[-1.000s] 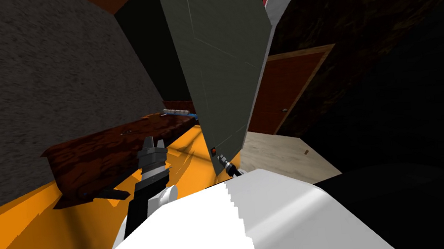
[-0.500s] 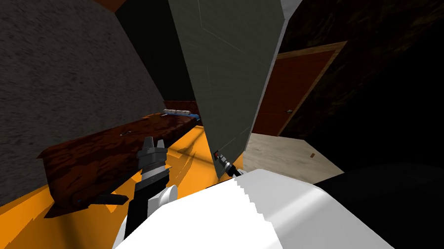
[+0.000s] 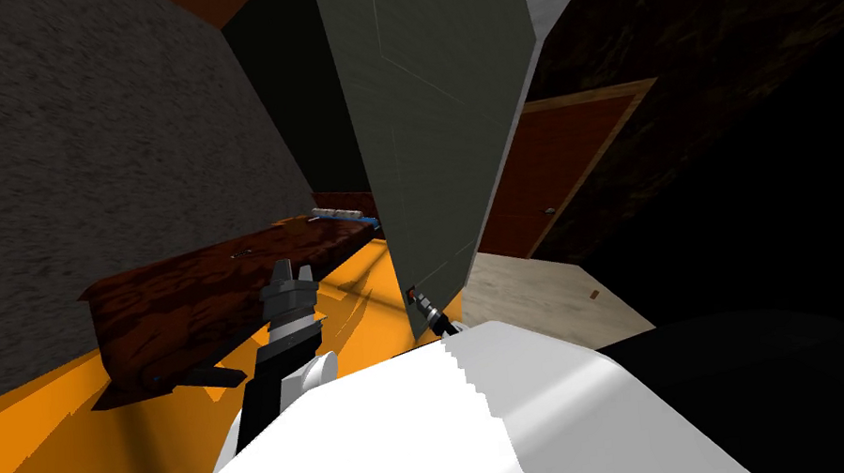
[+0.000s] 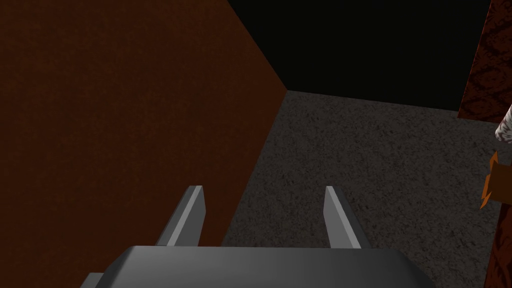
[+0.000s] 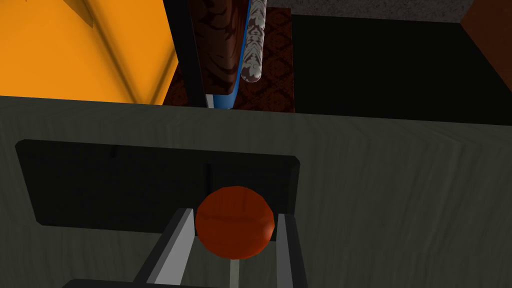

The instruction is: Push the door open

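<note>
Grey-green wood grain marks the door (image 3: 440, 133), which fills the upper middle of the head view and looks partly ajar. My right tool (image 5: 234, 216) is closed narrow on its round orange-red knob (image 5: 235, 237), one finger pressing each side, in front of a dark plate (image 5: 100, 185) on the door face. My left tool (image 4: 264, 191) hangs wide and empty, left of centre in the head view. To push well, I judge the force should go through the knob along the door's swing arc. Base and arm should advance together, with a firm grip so the round knob cannot slip out.
</note>
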Robot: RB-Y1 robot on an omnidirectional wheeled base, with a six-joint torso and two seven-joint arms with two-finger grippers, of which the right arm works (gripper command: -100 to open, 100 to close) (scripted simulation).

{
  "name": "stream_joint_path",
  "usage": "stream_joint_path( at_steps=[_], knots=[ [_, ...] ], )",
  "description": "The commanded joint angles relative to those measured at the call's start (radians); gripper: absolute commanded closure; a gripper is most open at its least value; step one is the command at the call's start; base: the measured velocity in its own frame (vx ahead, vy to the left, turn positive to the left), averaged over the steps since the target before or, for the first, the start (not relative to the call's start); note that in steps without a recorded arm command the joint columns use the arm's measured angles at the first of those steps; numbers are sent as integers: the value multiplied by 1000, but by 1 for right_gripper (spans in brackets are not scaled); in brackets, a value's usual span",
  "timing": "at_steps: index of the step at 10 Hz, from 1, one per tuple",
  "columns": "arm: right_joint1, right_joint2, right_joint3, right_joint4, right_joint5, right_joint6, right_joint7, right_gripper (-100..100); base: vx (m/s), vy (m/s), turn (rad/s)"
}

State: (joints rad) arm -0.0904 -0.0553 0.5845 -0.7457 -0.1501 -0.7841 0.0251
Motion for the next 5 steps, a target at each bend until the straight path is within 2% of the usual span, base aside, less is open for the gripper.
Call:
stream_joint_path(
  at_steps=[1,5],
  knots=[
    [-4,-5,-26,6,-6,2,6,100,39,112,-49],
    [-12,-5,-77,17,-18,5,19,100,133,148,-61]
  ],
)
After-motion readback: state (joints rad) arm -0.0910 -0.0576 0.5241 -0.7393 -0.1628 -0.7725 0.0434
